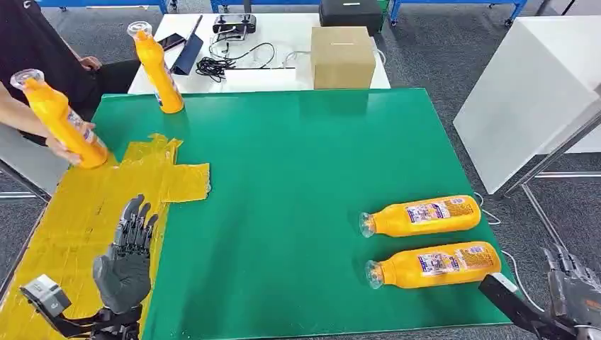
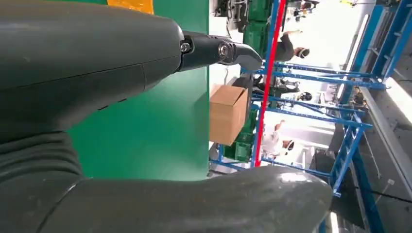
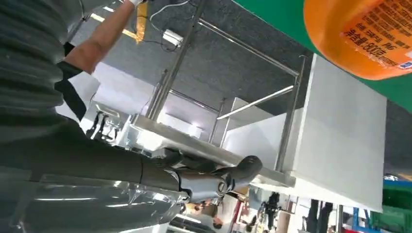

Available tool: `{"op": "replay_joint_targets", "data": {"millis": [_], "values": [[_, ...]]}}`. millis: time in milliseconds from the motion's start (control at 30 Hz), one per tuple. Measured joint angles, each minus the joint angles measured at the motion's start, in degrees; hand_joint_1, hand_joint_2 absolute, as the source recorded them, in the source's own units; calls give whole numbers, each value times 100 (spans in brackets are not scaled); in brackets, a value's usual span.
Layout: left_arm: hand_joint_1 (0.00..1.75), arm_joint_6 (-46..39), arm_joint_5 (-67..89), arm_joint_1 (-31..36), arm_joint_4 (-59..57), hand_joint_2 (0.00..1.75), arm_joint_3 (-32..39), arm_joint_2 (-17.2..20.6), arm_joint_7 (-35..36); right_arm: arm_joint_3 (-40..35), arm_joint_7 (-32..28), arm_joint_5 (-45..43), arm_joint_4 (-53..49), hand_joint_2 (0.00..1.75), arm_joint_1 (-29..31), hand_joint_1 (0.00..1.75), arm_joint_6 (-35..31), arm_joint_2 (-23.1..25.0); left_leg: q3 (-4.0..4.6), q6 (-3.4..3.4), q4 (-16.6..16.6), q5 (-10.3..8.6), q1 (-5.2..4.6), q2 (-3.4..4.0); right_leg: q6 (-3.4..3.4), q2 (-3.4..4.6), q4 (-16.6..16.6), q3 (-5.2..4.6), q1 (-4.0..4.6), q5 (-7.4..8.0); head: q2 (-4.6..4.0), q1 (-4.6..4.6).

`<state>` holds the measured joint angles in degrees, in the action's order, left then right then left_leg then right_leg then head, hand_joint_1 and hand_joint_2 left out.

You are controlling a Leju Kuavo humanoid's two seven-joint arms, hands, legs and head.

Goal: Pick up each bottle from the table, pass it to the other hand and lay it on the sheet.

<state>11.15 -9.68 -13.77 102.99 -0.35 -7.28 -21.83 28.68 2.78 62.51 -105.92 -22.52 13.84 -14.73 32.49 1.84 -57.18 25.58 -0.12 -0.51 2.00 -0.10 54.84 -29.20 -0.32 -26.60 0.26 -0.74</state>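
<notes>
Two orange bottles lie on their sides on the green table at the right: one (image 1: 423, 217) farther back, one (image 1: 436, 265) nearer the front edge; the end of one (image 3: 369, 34) shows in the right wrist view. A third bottle (image 1: 156, 69) stands upright at the table's far left corner. A person's hand (image 1: 65, 149) holds a fourth bottle (image 1: 62, 118) tilted over the yellow sheet (image 1: 78, 212). My left hand (image 1: 127, 255) hovers over the sheet, fingers straight and apart, holding nothing. My right hand (image 1: 573, 283) hangs off the table's right front corner, holding nothing.
A cardboard box (image 1: 342, 57), cables (image 1: 220, 65) and devices sit on the white table behind. A white cabinet (image 1: 528, 92) stands to the right. A person sits at the far left (image 1: 35, 49). The green table's middle (image 1: 283, 184) is bare.
</notes>
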Motion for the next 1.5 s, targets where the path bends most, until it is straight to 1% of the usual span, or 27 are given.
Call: {"op": "replay_joint_targets", "data": {"millis": [67, 133, 233, 467, 800, 1000, 1100, 1233, 1300, 1367, 1433, 1500], "values": [[0, 0, 0, 1, 0, 0, -9, 7, 2, -46, 9, -17, 37, 175, 5, 0, -24, -37, 4, 0, 0, 0, 0, 0, 0, 0, 0, 1, 0, 0, 0, 0], [0, 7, -22, 15, -17, 0, -28, 15, 20, -210, 160, -107, 114, 175, 75, 0, -99, -138, 6, 0, 1, 0, 0, 3, 0, 1, 0, -2, 0, 0, 0, 2], [0, 9, -35, 55, -46, 0, -74, 17, 28, -631, 448, -229, 273, 175, 214, 0, -297, -367, 3, 0, 0, 0, 0, 6, 0, 3, 0, -2, 0, 0, 0, 0], [0, 9, -48, 109, -81, 0, -83, 22, 59, -1495, 776, -254, 557, 175, 557, 0, -470, -719, 3, 1, 0, -1, 0, 3, 0, 3, 1, 0, 0, 1, 0, 0], [0, 11, -149, 159, -101, 0, -83, 22, 133, -2388, 922, -282, 929, 175, 973, 0, -544, -1042, 4, 1, 0, -1, 0, 2, 0, 2, 1, -1, 1, 0, 0, 0], [0, 9, -164, 192, -133, 0, -83, 24, 138, -2684, 931, -286, 1113, 175, 1106, 0, -544, -1095, 4, 1, 0, -2, 0, 2, 0, 2, 1, 0, 1, 0, 0, 0], [0, 0, -218, 199, -146, 0, -81, 24, 138, -2797, 914, -428, 1167, 175, 1133, 0, -499, -1152, 5, 1, 0, -1, 0, 2, 0, 2, 1, -1, 0, 0, 0, 0], [0, -15, -300, 228, -190, 0, -81, 26, 138, -3041, 896, -759, 1287, 175, 1171, 0, -253, -1294, 6, 1, 0, -1, 0, 1, 0, 2, 1, -1, 0, 0, 0, 0], [0, -41, -363, 262, -210, 0, -85, 35, 140, -3225, 903, -1041, 1346, 175, 1191, 0, -68, -1431, 5, 1, -1, -1, 0, 1, 0, 2, 1, -3, 0, 0, 0, 2], [0, -88, -413, 304, -245, 0, -94, 55, 142, -3360, 905, -1312, 1373, 175, 1193, 0, -15, -1613, 3, 1, -1, -1, 0, 1, 0, 2, 1, 0, 0, 0, 0, 0], [0, -87, -422, 308, -282, 0, -96, 72, 138, -3462, 905, -1419, 1410, 175, 1192, 0, 11, -1749, 2, 1, -1, -1, 0, 2, 0, 2, 1, 0, 0, 0, 0, 0], [0, -94, -468, 333, -308, 0, -124, 94, 136, -3599, 909, -1602, 1432, 175, 1219, 0, 172, -1899, 1, 1, -1, -1, 0, 3, 0, 3, 1, 0, 0, 0, 0, 0]]}}
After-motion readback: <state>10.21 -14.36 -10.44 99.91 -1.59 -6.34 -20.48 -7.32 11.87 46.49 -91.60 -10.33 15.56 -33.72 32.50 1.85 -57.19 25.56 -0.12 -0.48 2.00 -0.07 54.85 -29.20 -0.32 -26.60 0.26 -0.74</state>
